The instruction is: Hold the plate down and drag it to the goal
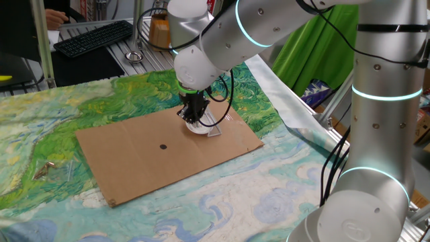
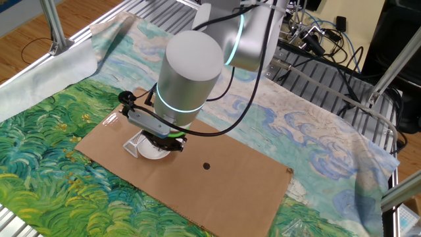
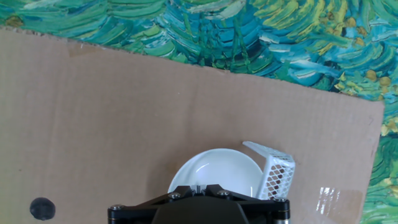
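Observation:
The plate (image 3: 214,169) is a small white round dish on the brown cardboard sheet (image 3: 124,118). It also shows in one fixed view (image 1: 199,128) and in the other fixed view (image 2: 153,152). The goal (image 3: 277,174), a white angled bracket, stands right against the plate's right rim. It shows in both fixed views too (image 1: 215,131) (image 2: 134,143). My gripper (image 3: 199,186) points down at a slight tilt, jaws closed together, with its tips on the plate's near part (image 1: 193,119) (image 2: 162,141). The gripper body hides the plate's near edge in the hand view.
A small black dot (image 1: 163,146) marks the cardboard away from the plate; it also shows in the hand view (image 3: 42,208). The cardboard lies on a green and blue painted cloth (image 1: 80,107). A keyboard (image 1: 94,37) and metal rails stand behind the table.

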Controlling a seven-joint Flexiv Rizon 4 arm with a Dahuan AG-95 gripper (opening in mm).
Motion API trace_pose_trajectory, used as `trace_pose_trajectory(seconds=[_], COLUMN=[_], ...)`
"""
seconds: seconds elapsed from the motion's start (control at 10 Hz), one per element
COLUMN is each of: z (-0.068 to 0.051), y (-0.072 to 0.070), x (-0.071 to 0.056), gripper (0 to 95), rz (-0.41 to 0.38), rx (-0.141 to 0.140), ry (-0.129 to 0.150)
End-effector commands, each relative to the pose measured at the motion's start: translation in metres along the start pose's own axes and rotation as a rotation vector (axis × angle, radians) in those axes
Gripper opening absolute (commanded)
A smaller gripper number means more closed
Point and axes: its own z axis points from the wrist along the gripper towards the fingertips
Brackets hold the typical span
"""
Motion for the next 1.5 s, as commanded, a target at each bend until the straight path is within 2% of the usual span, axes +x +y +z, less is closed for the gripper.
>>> trace_pose_trajectory(seconds=[0.1, 1.5], z=[-0.0007, 0.0004], y=[-0.0005, -0.0006], x=[0.0005, 0.0], gripper=[0.0, 0.0], rz=[-0.005, -0.009], rx=[0.013, 0.035], ry=[0.0, -0.006])
